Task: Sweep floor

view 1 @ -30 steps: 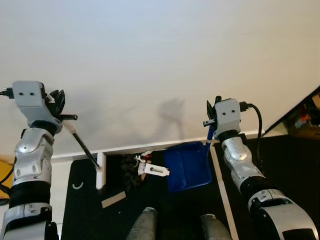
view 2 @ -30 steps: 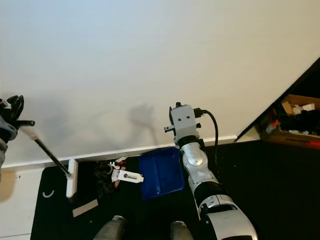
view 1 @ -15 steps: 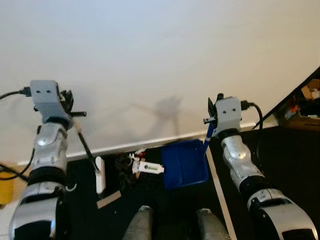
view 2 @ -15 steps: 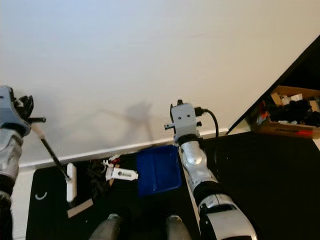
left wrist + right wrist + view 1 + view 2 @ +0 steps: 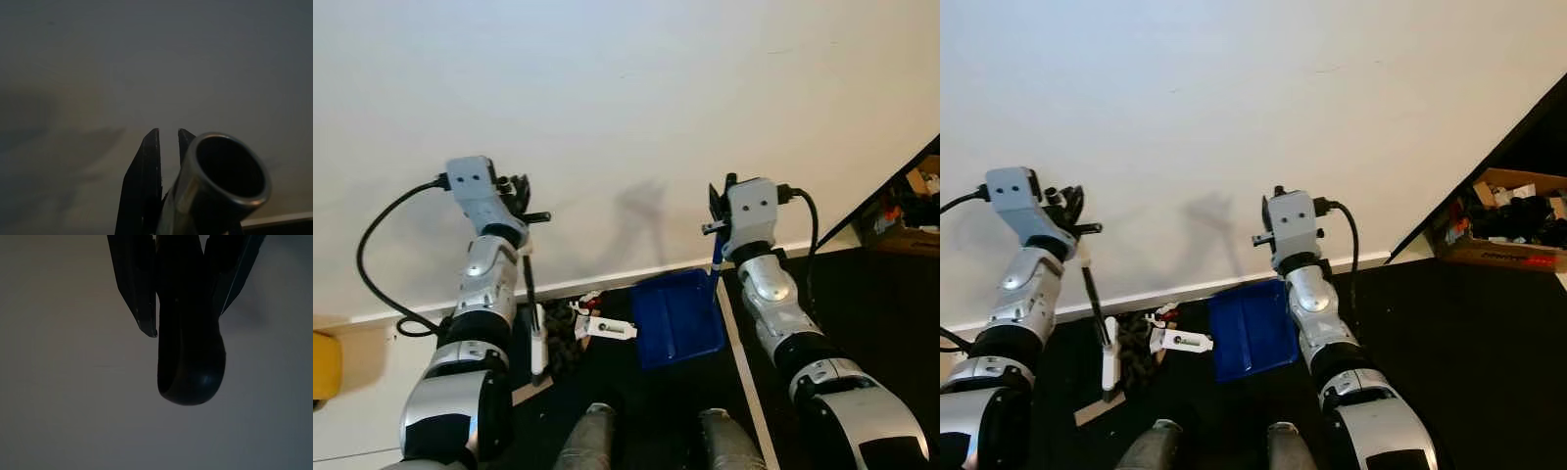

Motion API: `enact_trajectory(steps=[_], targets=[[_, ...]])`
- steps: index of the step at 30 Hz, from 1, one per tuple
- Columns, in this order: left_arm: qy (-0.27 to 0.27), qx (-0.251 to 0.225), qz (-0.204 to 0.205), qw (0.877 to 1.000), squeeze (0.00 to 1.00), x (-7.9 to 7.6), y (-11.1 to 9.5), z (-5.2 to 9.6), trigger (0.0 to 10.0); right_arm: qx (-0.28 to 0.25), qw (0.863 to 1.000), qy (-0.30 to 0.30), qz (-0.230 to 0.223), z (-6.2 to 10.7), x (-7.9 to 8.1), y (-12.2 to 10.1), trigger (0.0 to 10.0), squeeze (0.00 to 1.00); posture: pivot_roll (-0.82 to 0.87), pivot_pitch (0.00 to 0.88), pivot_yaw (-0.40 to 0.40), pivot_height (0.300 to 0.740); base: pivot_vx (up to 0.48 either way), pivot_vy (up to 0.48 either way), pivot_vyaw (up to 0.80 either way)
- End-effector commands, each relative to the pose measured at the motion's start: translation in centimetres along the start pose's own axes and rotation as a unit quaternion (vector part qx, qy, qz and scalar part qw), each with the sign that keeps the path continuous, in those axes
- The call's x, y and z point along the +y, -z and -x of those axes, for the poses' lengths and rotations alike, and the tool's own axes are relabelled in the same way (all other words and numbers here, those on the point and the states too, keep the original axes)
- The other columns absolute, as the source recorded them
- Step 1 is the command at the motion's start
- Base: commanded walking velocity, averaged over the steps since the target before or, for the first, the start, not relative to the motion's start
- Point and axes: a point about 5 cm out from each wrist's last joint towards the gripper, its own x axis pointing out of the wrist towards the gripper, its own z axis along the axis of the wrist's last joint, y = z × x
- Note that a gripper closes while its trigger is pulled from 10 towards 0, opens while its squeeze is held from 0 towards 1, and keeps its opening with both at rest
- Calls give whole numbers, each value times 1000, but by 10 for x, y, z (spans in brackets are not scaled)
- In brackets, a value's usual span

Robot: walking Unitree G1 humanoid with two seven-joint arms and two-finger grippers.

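Note:
My left gripper is shut on the top of a broom's black handle, held high near the wall. The handle's hollow end sits beside the fingers. The white broom head rests on the black floor beside a dark clump of debris and a white scrap with red bits. My right gripper is shut on the blue dustpan's handle, whose rounded end sticks out past the fingers. The blue dustpan lies tilted on the floor, just right of the debris.
A white wall and baseboard close off the front. A cardboard strip lies by the broom head. A pale strip runs along the floor on the right. A cluttered box stands far right, a yellow object far left. My feet are below.
My left arm has swung rightward with the broom; the handle now stands nearly upright and the head has slid closer to the debris. The dustpan and right arm hold about the same place.

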Motion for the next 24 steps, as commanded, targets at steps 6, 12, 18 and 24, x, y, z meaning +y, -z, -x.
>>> enact_trajectory(steps=[6,12,18,24], targets=[[71,-40,109,991,12,-56,-1,-2,10000,28,999,-19,-14,4,13,9,10000,0,101,392,22,740,0,0,0],[99,-60,146,982,8,-88,-11,3,10000,32,999,-19,-17,4,15,10,10000,0,135,373,35,740,0,0,0],[102,-69,179,976,8,-117,-21,6,10000,41,999,-18,-21,5,20,13,10000,0,160,361,48,740,0,0,0],[107,-77,208,969,4,-127,-37,9,10000,41,999,-13,-27,6,21,14,10000,0,165,356,52,740,0,0,0]])
